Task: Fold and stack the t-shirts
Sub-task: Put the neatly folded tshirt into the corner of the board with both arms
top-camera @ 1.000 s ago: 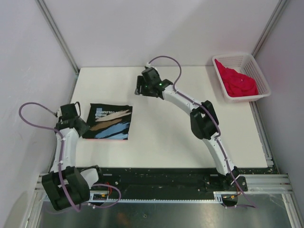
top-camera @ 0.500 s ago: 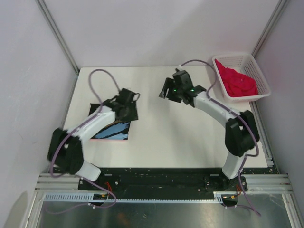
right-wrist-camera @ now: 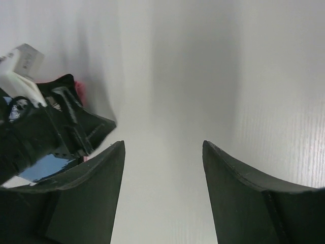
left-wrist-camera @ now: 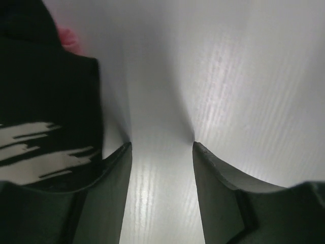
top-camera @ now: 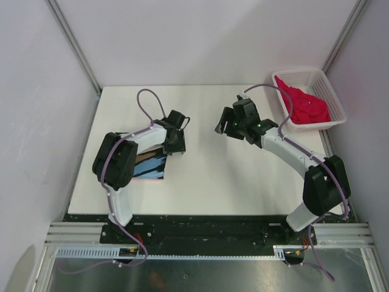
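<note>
Basket holding crimson t-shirt shows only in the overhead view.

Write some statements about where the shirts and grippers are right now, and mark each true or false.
1. The red t-shirt lies in the white basket. True.
2. The black t-shirt lies folded on the table. True.
3. The right gripper holds the black t-shirt. False: it is open over bare table, holding nothing.
4. The left gripper is shut on cloth. False: its jaws stand apart with bare table between them, beside the black t-shirt's edge.
</note>
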`<state>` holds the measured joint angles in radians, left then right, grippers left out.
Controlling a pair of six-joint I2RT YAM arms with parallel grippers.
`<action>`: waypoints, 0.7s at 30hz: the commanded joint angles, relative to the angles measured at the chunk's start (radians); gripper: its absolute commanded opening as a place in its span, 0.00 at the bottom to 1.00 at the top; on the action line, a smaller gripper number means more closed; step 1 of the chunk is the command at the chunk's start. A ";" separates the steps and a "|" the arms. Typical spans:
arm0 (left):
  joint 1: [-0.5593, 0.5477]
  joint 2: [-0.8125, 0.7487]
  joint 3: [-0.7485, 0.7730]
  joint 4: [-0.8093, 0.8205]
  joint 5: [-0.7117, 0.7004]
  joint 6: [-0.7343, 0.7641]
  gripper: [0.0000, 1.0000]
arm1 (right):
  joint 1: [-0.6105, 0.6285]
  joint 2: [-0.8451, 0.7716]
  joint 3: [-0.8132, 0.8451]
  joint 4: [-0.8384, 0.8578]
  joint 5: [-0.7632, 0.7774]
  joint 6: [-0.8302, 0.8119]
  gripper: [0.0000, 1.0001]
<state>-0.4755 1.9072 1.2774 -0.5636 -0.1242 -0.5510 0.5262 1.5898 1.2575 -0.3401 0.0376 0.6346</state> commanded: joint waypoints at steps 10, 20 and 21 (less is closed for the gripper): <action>0.179 -0.109 -0.201 0.057 -0.004 0.027 0.56 | -0.016 -0.092 -0.067 0.024 0.018 -0.012 0.67; 0.332 -0.202 -0.282 -0.011 -0.021 0.087 0.54 | -0.020 -0.092 -0.095 0.056 -0.006 -0.007 0.67; 0.350 -0.210 -0.284 -0.020 -0.024 0.094 0.54 | -0.020 -0.091 -0.098 0.060 -0.010 -0.006 0.67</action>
<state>-0.1886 1.7275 1.0271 -0.4789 -0.0937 -0.5213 0.5121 1.5341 1.1687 -0.3279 0.0364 0.6327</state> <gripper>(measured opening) 0.542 0.667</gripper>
